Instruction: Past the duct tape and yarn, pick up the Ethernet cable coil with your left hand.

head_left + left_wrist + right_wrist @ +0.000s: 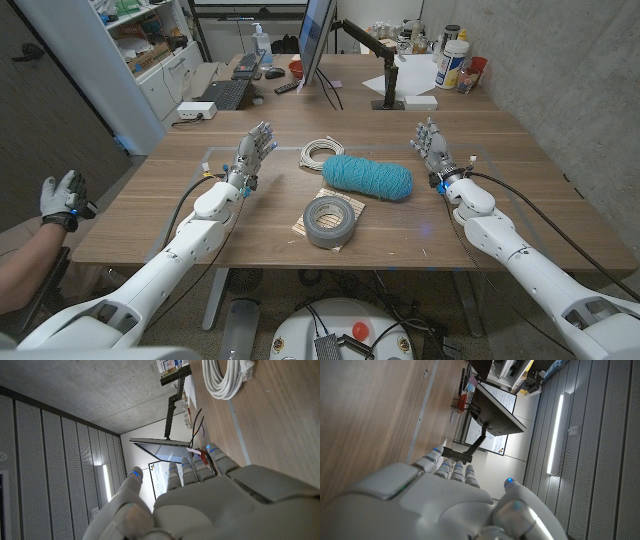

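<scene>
A white Ethernet cable coil (321,152) lies on the wooden table (500,215) beyond the teal yarn skein (367,177); it also shows in the left wrist view as the cable coil (227,377). A grey duct tape roll (332,219) sits nearest the front edge, on a small mat. My left hand (251,154) stands upright to the left of the coil, fingers spread, holding nothing. The left hand (200,505) keeps a gap from the coil. My right hand (435,148) stands open at the right of the yarn, also seen as the right hand (445,500).
A monitor (316,40) on a stand, a keyboard (225,94), a remote (287,88) and bottles (452,60) crowd the table's far end. A person's gloved hand (62,198) shows at the picture's left edge. Bare wood lies around both hands.
</scene>
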Tool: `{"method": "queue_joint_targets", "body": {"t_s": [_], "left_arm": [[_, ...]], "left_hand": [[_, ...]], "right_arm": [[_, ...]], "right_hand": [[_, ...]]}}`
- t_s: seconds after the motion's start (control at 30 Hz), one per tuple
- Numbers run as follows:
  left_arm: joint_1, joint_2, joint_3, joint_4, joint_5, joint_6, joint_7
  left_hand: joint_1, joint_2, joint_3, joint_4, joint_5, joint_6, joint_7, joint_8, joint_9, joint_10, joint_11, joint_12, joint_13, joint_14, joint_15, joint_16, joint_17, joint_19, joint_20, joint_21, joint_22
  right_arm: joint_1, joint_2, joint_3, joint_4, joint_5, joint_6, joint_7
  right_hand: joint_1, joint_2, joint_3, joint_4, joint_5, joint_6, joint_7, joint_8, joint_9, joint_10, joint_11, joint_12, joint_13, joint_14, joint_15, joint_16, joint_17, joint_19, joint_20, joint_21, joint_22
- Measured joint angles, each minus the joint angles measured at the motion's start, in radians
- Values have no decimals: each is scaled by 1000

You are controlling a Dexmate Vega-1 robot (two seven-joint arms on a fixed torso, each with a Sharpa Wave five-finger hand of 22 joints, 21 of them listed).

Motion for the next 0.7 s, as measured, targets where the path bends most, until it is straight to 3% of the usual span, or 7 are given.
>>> {"method": "queue_joint_targets", "body": {"t_s": [0.7], "left_arm": [[9,4,-5,-11,-2,-4,6]], "left_hand": [[0,0,0,0,0,4,-3,4,0,0,0,0,0,0,0,0,0,0,0,4,0]], "right_arm": [[6,-1,-4,8,-5,-2,1]], "right_hand": [[0,0,0,0,0,0,0,0,0,0,0,0,0,0,0,0,0,0,0,0,0]]}}
